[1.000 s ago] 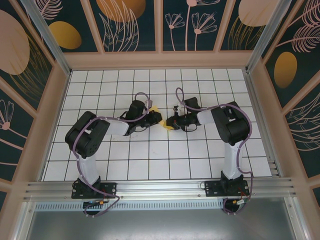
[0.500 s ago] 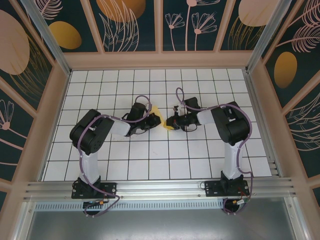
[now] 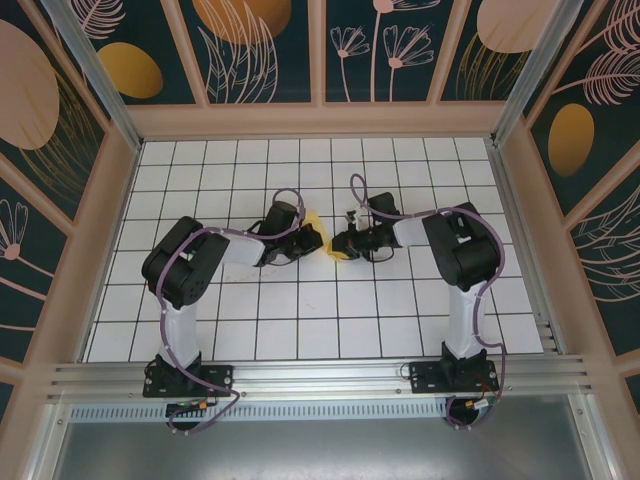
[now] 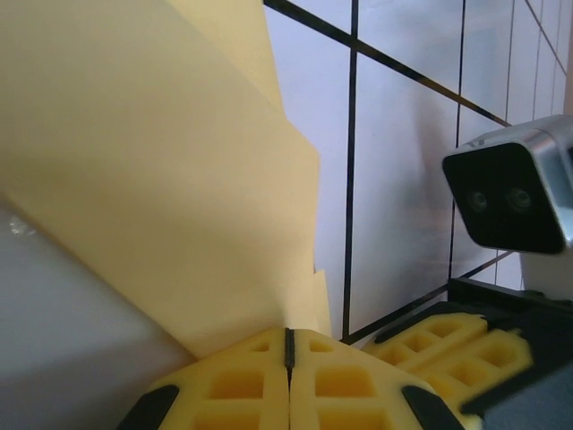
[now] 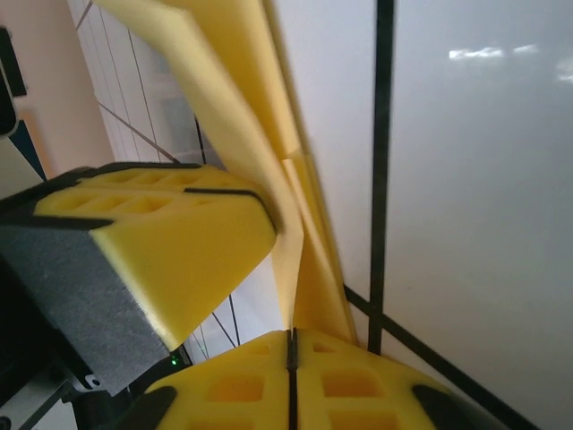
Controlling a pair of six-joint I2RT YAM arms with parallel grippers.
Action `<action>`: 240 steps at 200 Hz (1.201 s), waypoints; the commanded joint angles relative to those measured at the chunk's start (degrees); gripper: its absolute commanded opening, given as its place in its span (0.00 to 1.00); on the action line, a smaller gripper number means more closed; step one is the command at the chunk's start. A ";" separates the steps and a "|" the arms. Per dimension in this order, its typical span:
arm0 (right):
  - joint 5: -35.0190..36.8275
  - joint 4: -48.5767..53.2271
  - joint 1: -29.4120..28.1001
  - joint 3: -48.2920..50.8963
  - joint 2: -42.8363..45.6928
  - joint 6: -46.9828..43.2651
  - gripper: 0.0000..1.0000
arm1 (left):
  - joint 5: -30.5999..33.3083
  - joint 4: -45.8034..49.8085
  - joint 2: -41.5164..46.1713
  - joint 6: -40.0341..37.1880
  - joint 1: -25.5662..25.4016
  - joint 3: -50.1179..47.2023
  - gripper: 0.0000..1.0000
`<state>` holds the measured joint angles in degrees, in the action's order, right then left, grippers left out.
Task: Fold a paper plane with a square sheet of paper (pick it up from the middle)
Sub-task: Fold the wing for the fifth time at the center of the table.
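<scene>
Fingers of the left gripper [image 4: 288, 345] pressed together, pinching the folded yellow paper [image 4: 161, 179]; fingers of the right gripper [image 5: 291, 345] likewise closed on the same paper, just beside the left pair. Paper spreads outward from both pairs, above the tiled tabletop [image 4: 403, 179].

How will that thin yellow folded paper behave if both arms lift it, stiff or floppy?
Probably floppy: the thin yellow folded paper shows stacked layers that fan apart away from the pinch. Likely very light, since the left gripper and right gripper pinch only small parts of it with shut jaws. It may tear if pulled both ways.
</scene>
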<state>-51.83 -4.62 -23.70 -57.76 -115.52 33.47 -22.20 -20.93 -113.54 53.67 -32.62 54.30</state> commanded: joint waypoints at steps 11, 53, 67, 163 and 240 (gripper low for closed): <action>3.21 9.23 0.64 1.06 2.30 -4.27 0.13 | 5.92 8.22 -3.86 0.20 0.11 1.09 0.08; 5.86 10.48 0.64 1.74 1.36 -5.00 0.07 | 6.55 9.49 -4.22 0.36 0.11 1.08 0.07; 6.54 10.79 0.57 1.27 1.21 -5.08 0.07 | 6.46 9.58 -4.49 0.34 0.10 1.12 0.07; 8.37 10.48 -3.36 -2.06 8.19 -7.87 0.09 | 5.50 10.51 -5.03 -0.42 0.06 2.94 0.07; 13.30 15.80 -4.39 -4.91 3.45 -9.30 0.02 | 6.46 11.94 -5.03 -0.25 0.11 3.48 0.07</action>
<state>-41.78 7.81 -28.40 -60.71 -111.11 25.50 -21.96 -15.20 -114.50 54.24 -32.64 58.00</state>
